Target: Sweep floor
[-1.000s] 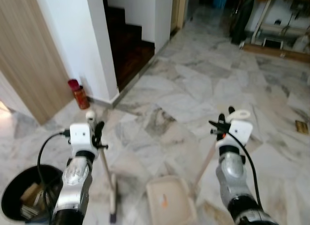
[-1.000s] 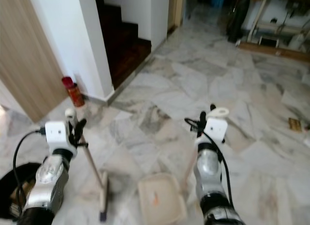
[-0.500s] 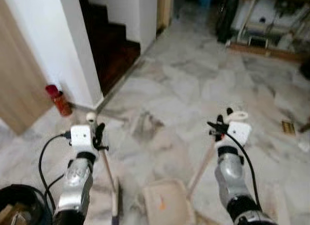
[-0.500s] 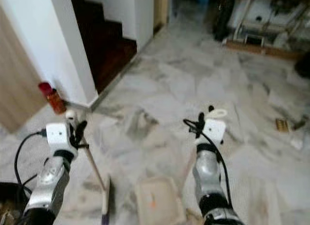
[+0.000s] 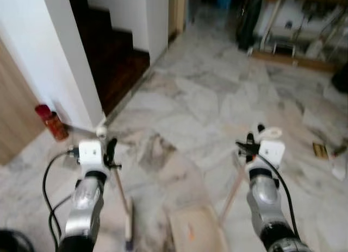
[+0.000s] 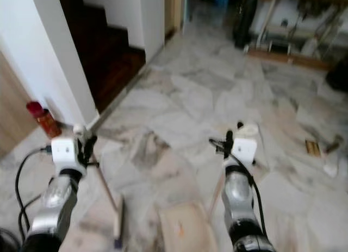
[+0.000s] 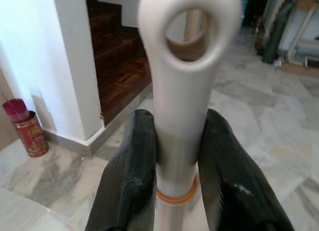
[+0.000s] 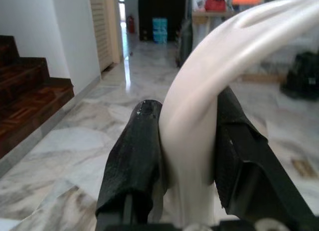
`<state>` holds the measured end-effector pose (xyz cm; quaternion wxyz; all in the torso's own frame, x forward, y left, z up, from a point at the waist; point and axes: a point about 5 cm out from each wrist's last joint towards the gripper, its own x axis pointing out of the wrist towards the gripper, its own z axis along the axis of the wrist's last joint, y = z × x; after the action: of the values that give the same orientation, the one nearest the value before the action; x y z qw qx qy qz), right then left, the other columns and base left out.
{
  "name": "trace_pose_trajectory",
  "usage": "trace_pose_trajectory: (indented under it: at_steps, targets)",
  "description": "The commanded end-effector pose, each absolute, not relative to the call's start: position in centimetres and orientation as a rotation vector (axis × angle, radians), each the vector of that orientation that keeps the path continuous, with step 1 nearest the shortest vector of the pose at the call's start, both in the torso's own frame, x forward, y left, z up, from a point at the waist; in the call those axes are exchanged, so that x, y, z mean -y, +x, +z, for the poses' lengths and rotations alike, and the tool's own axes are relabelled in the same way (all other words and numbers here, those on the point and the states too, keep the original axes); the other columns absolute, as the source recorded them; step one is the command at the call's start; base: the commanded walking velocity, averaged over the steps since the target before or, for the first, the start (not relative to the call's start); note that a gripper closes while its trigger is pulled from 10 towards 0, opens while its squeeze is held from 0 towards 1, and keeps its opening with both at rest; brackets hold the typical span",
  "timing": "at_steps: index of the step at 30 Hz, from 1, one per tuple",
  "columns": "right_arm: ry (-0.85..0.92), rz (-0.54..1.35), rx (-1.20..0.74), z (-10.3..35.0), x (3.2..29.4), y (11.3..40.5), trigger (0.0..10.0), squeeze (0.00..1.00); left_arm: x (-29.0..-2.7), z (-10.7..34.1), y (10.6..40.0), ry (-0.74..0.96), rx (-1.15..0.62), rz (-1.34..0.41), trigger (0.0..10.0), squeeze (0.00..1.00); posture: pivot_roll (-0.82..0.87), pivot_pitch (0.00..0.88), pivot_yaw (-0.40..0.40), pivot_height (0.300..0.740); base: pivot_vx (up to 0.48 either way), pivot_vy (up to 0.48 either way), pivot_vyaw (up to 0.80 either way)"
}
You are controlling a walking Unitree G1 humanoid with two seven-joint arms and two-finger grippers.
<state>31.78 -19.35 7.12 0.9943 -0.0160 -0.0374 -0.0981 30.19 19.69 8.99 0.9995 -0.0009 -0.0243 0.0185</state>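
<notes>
My left gripper (image 5: 107, 150) is shut on the white top of the broom handle (image 7: 185, 86), and its black fingers (image 7: 130, 166) press both sides of it. The wooden broom stick (image 5: 120, 188) slants down to the broom head (image 5: 129, 226) on the marble floor. My right gripper (image 5: 253, 145) is shut on the cream loop of the dustpan handle (image 8: 199, 106). That handle's stick (image 5: 234, 188) runs down to the beige dustpan (image 5: 197, 233), which lies flat on the floor between my arms with a small orange scrap in it.
A white wall corner (image 5: 70, 56) and dark wooden stairs (image 5: 111, 56) stand at the left. A red canister (image 5: 50, 121) sits by the wall. Small litter (image 5: 319, 149) lies on the floor at the right. Furniture legs and shelves (image 5: 304, 29) line the far right.
The camera has moved forward and turned: the wall, stairs and red canister slid left, and the black bin has almost left the lower left corner. Both grippers keep their holds.
</notes>
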Motion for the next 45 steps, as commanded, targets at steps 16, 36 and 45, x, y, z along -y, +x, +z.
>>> trace_pose_trajectory:
  at_steps: [16,36,45]
  targets:
    - [0.007,-0.144,0.128,8.14,17.38,32.43,10.0,0.00,-20.48,10.12,30.26,0.017,0.104,0.045,10.0,0.00,0.03,0.000,-0.028,0.740,0.369,0.000,0.00]
    - [0.014,-0.140,0.136,8.47,17.20,32.66,10.0,0.00,-20.70,10.24,30.36,0.018,0.106,0.056,10.0,0.00,0.03,0.000,-0.031,0.740,0.381,0.000,0.00]
    - [0.012,-0.138,0.134,8.48,17.13,32.74,10.0,0.00,-20.75,10.31,30.38,0.014,0.108,0.059,10.0,0.00,0.03,0.000,-0.031,0.740,0.385,0.000,0.00]
